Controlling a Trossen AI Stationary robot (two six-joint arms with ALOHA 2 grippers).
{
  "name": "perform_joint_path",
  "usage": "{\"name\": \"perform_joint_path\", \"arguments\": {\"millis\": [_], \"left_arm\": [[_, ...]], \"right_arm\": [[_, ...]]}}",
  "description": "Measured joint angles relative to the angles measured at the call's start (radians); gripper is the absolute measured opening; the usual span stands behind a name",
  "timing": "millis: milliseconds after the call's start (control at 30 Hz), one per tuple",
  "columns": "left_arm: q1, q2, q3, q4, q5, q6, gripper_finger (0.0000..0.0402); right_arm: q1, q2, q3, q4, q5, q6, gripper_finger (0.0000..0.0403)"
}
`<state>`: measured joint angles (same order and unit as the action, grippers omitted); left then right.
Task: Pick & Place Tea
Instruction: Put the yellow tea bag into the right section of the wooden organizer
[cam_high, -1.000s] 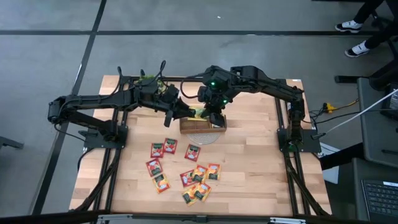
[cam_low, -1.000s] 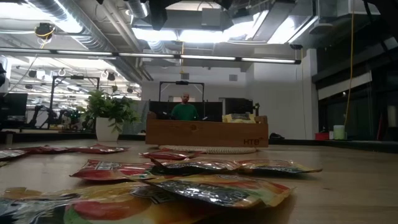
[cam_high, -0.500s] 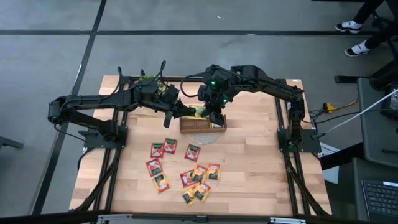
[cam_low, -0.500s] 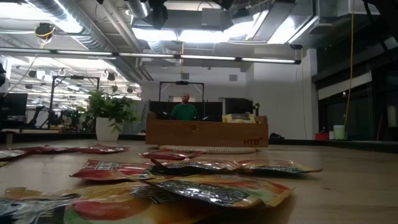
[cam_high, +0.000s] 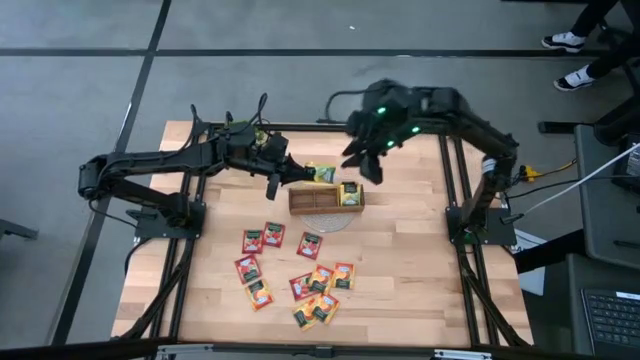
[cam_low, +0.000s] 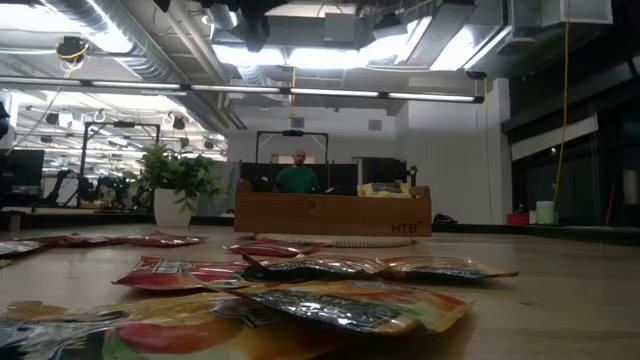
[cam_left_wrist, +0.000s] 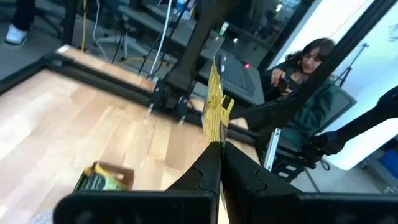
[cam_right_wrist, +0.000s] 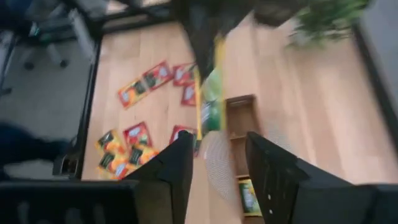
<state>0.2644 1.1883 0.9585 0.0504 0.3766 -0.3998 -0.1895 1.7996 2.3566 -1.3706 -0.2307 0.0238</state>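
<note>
My left gripper reaches in from the left and is shut on a yellow-green tea sachet, held high above the far edge of the brown wooden tray. In the left wrist view this sachet shows edge-on beyond the shut fingertips. My right gripper hangs open, higher up and to the right of the sachet, touching nothing. One yellow sachet lies in the tray's right compartment. Several red, orange and yellow sachets lie flat on the near half of the table. My left gripper pinches the sachet by its near edge between the two fingers. The fingers come nearly level from the table's left. The sachet sticks out past the fingertips, standing on edge, lifted clear of the tray and the table.
A round woven mat lies under the tray. A potted plant stands at the far left, under the left arm. Loose sachets fill the near middle. Bare wood lies at the right. People are in the room beyond the table.
My right gripper has let go of the yellow-green sachet and drawn away upward, toward the table's far right. The sachet has stayed in place above the tray with my left gripper, which has kept still.
</note>
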Motion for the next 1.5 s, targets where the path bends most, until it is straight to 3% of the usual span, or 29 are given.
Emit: {"name": "perform_joint_path", "arguments": {"millis": [167, 367, 800, 1500], "left_arm": [[0.006, 0.072, 0.037, -0.004, 0.023, 0.001, 0.0003], [0.006, 0.218, 0.170, -0.065, 0.087, 0.046, 0.0003], [0.033, 0.461, 0.446, -0.430, 0.123, 0.218, 0.0002], [0.080, 0.745, 0.752, -0.695, 0.124, 0.404, 0.0002]], "right_arm": [[-0.021, -0.070, 0.000, -0.002, 0.108, 0.039, 0.0148], [-0.024, -0.117, 0.000, -0.003, 0.205, 0.052, 0.0148], [-0.024, -0.124, 0.000, -0.086, 0.212, 0.050, 0.0148], [-0.024, -0.123, 0.000, -0.172, 0.212, 0.023, 0.0149]]}}
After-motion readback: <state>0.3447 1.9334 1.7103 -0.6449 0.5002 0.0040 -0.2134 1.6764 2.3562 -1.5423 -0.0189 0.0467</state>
